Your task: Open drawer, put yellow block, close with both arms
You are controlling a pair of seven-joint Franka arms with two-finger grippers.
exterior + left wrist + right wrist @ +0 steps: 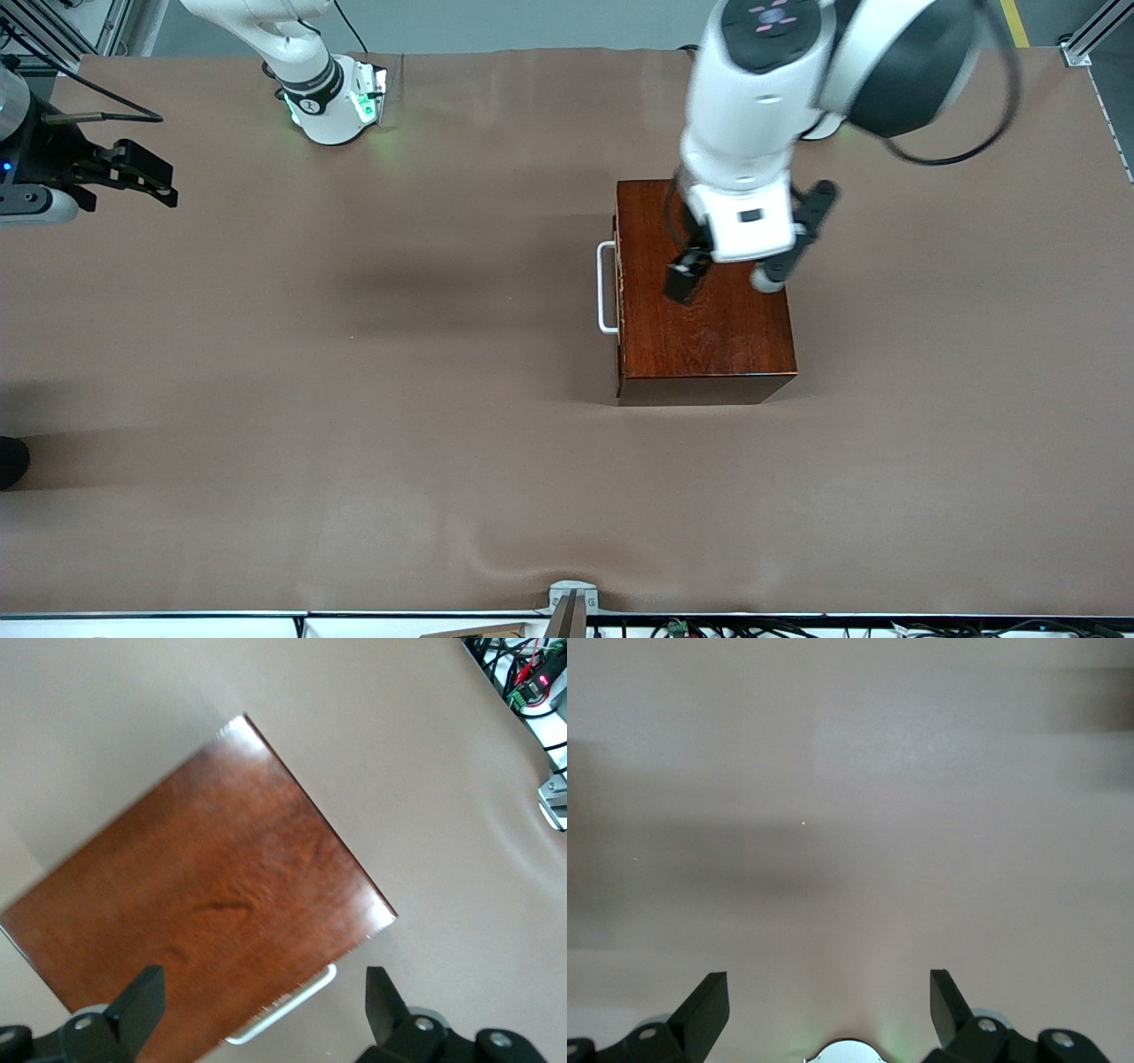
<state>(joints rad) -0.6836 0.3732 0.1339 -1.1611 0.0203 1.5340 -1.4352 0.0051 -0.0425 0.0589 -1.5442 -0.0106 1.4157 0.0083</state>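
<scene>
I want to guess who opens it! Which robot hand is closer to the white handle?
The left gripper. It hangs over the dark-red box, fingers open, well clear of the white handle. The right gripper waits, open, over bare table at the right arm's end.

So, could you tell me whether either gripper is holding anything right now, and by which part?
Nothing is held. The left gripper hangs open above the wooden box, well clear of the drawer's handle; the right gripper is open over bare table.
</scene>
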